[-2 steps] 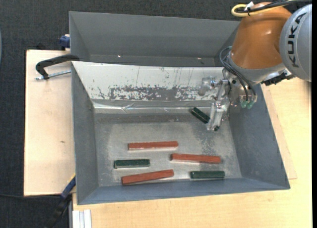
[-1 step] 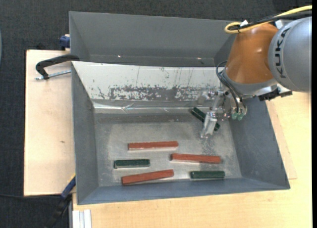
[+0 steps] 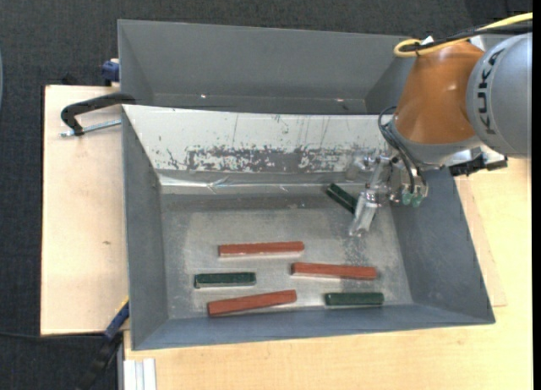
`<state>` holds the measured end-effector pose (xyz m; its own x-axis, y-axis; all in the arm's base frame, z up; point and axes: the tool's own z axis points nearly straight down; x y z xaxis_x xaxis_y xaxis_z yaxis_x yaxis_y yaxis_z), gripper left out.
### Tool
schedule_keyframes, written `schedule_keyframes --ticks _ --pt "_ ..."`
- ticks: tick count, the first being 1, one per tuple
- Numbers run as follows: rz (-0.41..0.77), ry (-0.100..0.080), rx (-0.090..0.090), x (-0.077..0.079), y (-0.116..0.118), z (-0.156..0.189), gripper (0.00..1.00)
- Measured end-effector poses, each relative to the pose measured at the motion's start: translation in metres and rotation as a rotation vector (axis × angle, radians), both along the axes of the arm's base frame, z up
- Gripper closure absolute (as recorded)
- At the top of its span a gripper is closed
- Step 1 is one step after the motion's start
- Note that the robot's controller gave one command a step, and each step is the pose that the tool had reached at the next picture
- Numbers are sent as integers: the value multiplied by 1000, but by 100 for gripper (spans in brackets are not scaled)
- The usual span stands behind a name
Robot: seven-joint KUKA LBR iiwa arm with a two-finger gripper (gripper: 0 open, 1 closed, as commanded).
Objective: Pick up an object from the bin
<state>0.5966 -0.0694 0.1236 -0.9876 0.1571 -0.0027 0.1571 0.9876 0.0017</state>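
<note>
The gripper (image 3: 363, 215) is silvery metal beneath an orange cover (image 3: 435, 96). Just left of it is a dark green bar (image 3: 341, 196). Below it lie three red-brown bars (image 3: 260, 249) (image 3: 334, 271) (image 3: 252, 303) and two more dark green bars (image 3: 225, 279) (image 3: 353, 299). The bin (image 3: 144, 236) is grey, and its wall left of the gripper is pale with dark speckles.

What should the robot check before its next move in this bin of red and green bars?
1. Bars available to pick: ok. Three red bars and two green bars lie flat on the bin floor.
2. Bars apart from each other: ok. None overlap.
3. Arm tip lined up over a flat bar: not ok. The nearest red bar lies closer to the front wall.
4. Dark green piece beside the arm tip, by the back wall, gripped or loose: cannot tell.
</note>
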Motion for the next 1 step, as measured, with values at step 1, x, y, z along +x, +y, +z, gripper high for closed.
schedule_keyframes --ticks 1 --pt "-31 -5 -1 1 -5 19 0"
